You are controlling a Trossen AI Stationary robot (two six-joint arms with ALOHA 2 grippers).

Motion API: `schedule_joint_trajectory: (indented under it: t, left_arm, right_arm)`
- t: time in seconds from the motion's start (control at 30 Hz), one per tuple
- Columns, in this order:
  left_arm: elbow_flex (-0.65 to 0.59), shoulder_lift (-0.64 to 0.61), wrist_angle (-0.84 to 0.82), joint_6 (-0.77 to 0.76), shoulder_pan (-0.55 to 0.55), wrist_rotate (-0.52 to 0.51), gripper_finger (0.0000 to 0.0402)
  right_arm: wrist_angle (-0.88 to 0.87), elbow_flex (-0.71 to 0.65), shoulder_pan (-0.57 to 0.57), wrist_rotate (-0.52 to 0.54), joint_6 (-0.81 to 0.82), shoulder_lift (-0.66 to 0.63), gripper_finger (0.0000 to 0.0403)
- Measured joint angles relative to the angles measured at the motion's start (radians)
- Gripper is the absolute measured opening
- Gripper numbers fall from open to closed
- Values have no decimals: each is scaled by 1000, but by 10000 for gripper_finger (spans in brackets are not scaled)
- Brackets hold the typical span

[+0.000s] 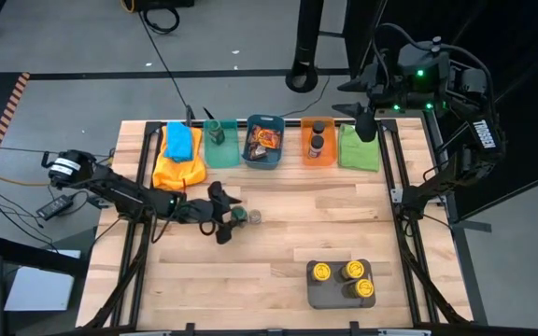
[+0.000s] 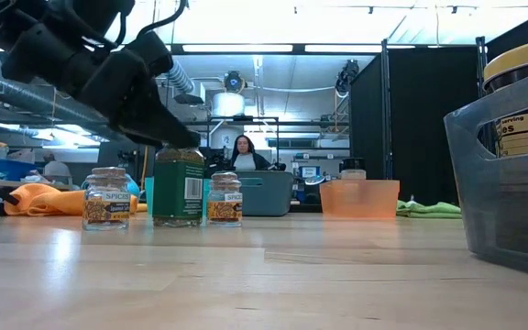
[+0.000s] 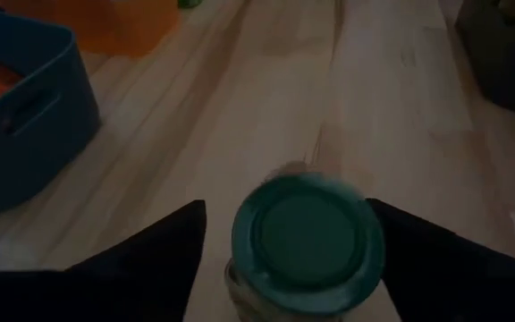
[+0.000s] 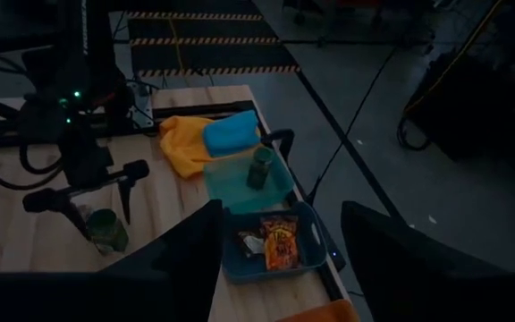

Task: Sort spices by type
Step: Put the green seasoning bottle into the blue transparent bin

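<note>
small clear jar point(image 2: 106, 198): label says "SPICES" | jar in the grey bin point(image 2: 523, 90): "serving", "0", "5%", "9%" | right arm point(image 1: 483, 133): white lettering, can't quite make it out

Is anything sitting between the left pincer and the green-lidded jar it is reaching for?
Nothing visible. The left pincer already straddles the green-lidded round spice jar, one dark finger on each side. The two small grey-lidded jars stand beside it, not in the gap.
</note>
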Motion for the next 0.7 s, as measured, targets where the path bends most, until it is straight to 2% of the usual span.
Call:
schedule_joint_trajectory:
  t: [0.3,0.47,0.7]
  left_arm:
    - [-10,-1,5,-5,0,2,206]
    - [-6,-1,39,-7,0,3,199]
    - [69,-2,35,-5,41,-42,201]
  right_arm:
    - [0,0,0,0,0,0,231]
    - [-2,0,0,0,0,0,231]
    - [-2,0,0,1,11,0,227]
